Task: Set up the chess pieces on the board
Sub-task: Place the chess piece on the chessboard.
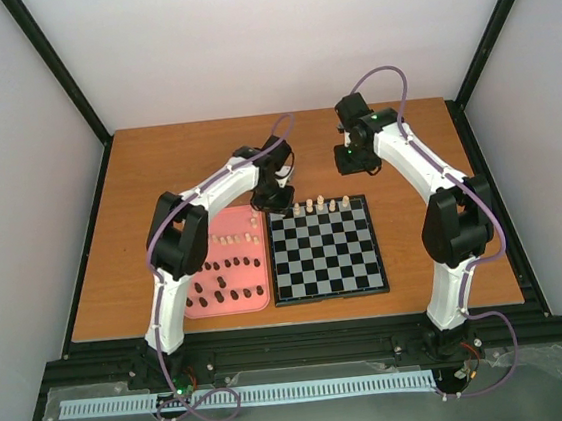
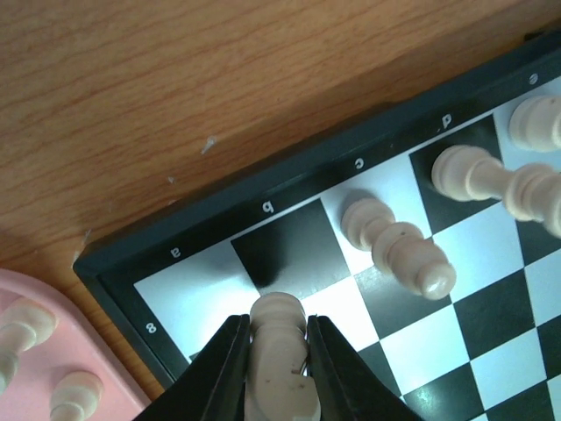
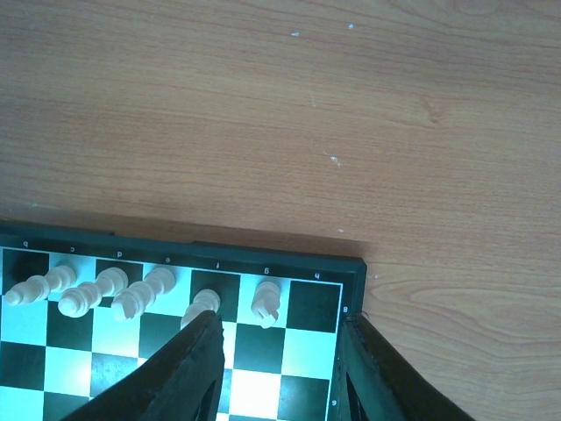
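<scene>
The board (image 1: 326, 253) lies in the middle of the table, with several cream pieces (image 1: 321, 205) standing on its far row. My left gripper (image 1: 276, 197) hangs over the board's far left corner, shut on a cream piece (image 2: 279, 351), held just above the squares near column b (image 2: 289, 246). Other cream pieces (image 2: 399, 246) stand to its right on that row. My right gripper (image 1: 358, 157) is open and empty, raised beyond the board's far right corner (image 3: 351, 272). Cream pieces (image 3: 266, 298) show below it.
A pink tray (image 1: 228, 261) lies left of the board, holding several cream pieces (image 1: 236, 238) and dark brown pieces (image 1: 223, 282). Its corner shows in the left wrist view (image 2: 53, 368). Bare wooden table (image 1: 195, 159) lies behind the board.
</scene>
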Controlling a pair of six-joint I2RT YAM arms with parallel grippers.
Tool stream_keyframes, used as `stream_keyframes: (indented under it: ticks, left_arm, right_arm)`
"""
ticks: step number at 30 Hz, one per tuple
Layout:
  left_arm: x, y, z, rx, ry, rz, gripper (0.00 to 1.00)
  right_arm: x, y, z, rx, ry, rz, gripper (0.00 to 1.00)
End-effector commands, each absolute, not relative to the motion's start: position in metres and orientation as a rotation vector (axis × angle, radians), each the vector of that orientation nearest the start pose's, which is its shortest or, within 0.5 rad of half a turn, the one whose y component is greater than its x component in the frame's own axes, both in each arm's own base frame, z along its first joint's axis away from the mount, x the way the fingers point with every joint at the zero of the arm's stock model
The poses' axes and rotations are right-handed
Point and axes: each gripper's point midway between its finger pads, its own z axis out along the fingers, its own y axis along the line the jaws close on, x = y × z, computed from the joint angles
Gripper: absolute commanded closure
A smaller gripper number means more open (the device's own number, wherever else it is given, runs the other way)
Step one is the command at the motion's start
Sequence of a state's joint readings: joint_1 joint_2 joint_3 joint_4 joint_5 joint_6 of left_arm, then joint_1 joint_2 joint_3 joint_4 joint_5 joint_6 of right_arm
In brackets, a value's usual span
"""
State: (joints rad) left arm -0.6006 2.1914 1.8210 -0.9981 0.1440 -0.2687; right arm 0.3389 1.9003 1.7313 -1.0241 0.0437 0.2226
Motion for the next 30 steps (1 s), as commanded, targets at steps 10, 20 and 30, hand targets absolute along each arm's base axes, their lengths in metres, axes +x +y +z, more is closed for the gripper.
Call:
stream_keyframes:
  ticks: [10, 20, 30]
  left_arm:
    - [0.391, -0.300, 0.065, 0.441, 2.938, -0.340, 0.79]
    - [0.393, -0.306, 0.058, 0.433, 2.944, -0.329, 0.79]
    - [0.394, -0.306, 0.056, 0.431, 2.949, -0.315, 0.76]
  right_arm:
    - [0.423, 0.132, 0.164, -0.150, 2.730, 0.100, 0.63]
    - [0.424, 0.127, 0.163, -0.154, 2.733, 0.100, 0.63]
    - [0.422, 0.124, 0.162, -0.150, 2.738, 0.105, 0.63]
